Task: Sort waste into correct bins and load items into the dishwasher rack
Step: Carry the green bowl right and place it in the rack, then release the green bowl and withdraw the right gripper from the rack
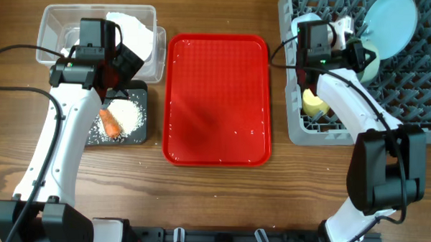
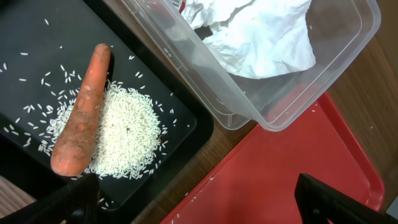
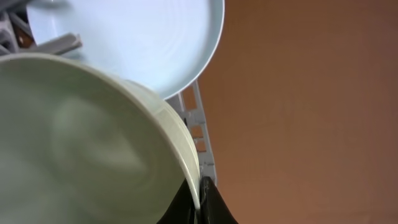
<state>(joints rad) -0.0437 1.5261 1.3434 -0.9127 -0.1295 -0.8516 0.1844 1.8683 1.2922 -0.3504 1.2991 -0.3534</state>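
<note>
Your right fingers (image 3: pixel 214 208) are pinching the rim of the pale-green bowl (image 3: pixel 93 143), holding it at the far side of the dishwasher rack (image 1: pixel 417 106), just beside the light-blue plate (image 3: pixel 137 37). Your left fingers (image 2: pixel 65 202) are hanging wide apart and empty over the bench, near the black tray (image 2: pixel 31 37) carrying the carrot (image 2: pixel 81 118) and rice (image 2: pixel 124 134).

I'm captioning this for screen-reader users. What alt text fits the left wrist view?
An orange carrot lies along a heap of white rice in a black tray; beside it a clear tub holds a crumpled white napkin, with a red tray below. The left gripper, open, frames the bottom edge.
</note>
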